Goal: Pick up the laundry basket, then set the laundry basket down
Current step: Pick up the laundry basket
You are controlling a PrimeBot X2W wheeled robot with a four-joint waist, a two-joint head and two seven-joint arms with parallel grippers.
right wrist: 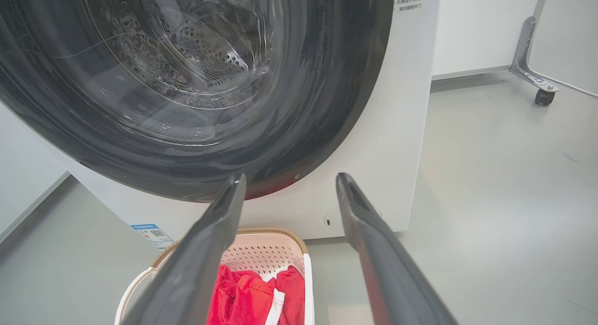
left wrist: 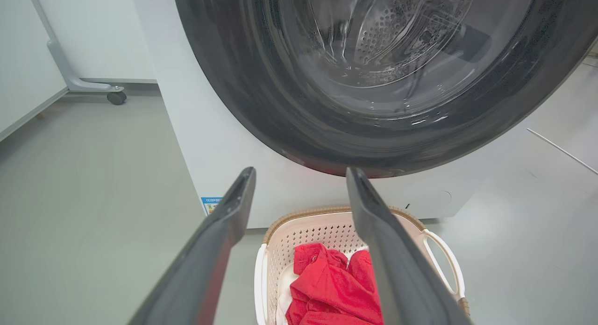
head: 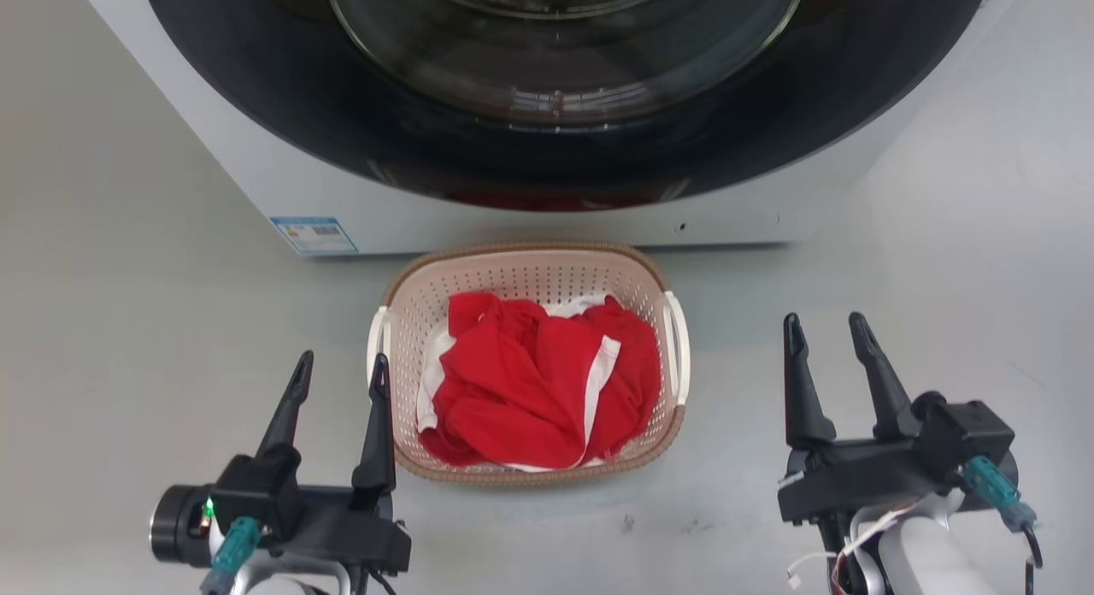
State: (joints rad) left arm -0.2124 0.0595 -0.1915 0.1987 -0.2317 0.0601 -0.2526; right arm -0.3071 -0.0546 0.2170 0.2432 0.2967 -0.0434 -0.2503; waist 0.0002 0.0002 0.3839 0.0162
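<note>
Two grippers point at the far washer, fingers spread and holding nothing; the left gripper is just beside the left edge of the one laundry basket; the right gripper is well apart on its right; the basket stands on the floor, holding a red-and-white garment.

A white front-loading washer stands on the grey floor, its glass door ringed in black and a blue label at its lower corner — just before it lies a crumpled red garment with white trim.
</note>
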